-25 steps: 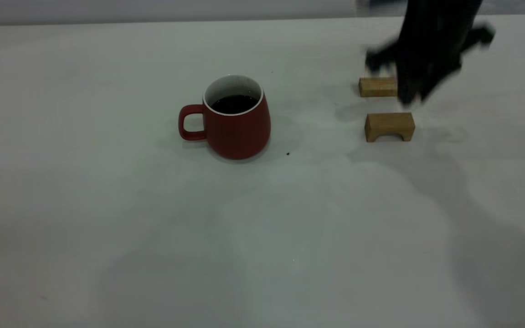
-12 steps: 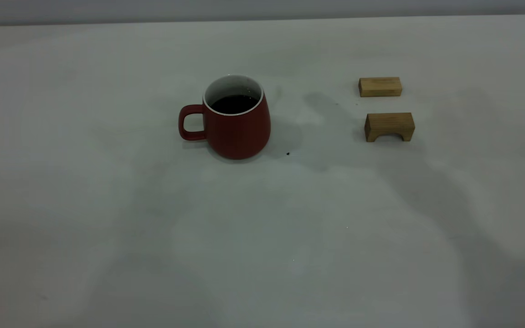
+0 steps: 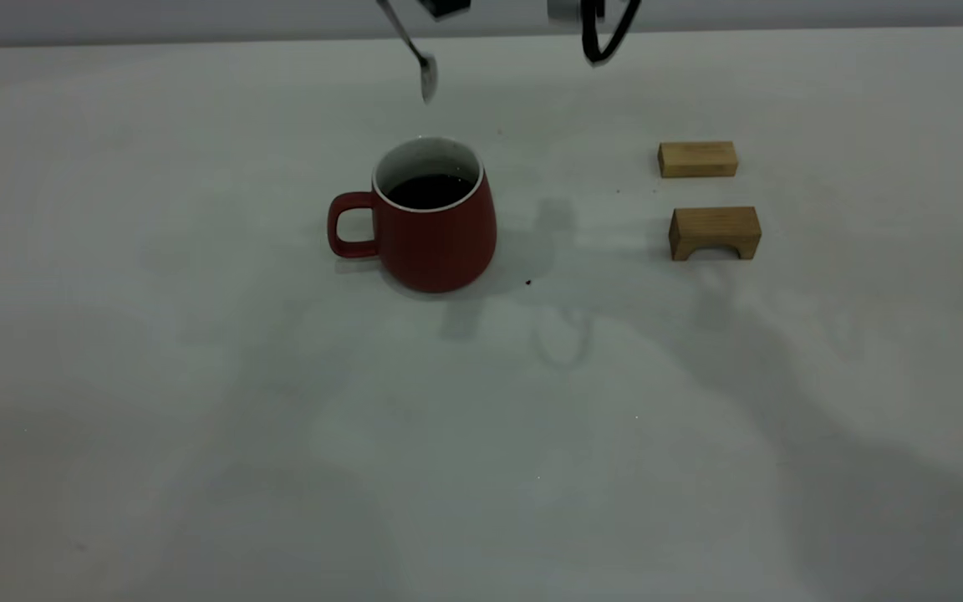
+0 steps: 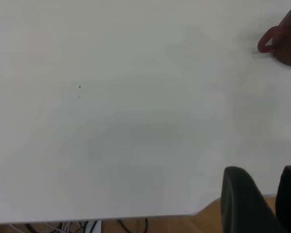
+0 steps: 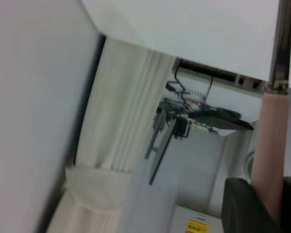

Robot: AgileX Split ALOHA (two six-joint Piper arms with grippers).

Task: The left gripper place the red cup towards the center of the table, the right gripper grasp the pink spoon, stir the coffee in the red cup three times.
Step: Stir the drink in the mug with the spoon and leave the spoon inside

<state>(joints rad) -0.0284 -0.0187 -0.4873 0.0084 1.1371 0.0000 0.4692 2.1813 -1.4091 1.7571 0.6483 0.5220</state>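
The red cup stands upright near the middle of the table, handle to the left, with dark coffee inside. The pink spoon hangs from the top of the exterior view, its metal bowl a little above and behind the cup's rim. My right gripper is shut on the spoon's pale pink handle. My left gripper hovers over the table's near-left edge, far from the red cup, open with nothing between its fingers.
Two tan wooden blocks lie right of the cup: a flat one farther back and an arch-shaped one nearer. A loop of black cable from the right arm hangs at the top.
A second ago the right arm was low over the wooden blocks; it then rose out of view. Now the spoon's bowl hangs above the cup. The cup and blocks have not moved.
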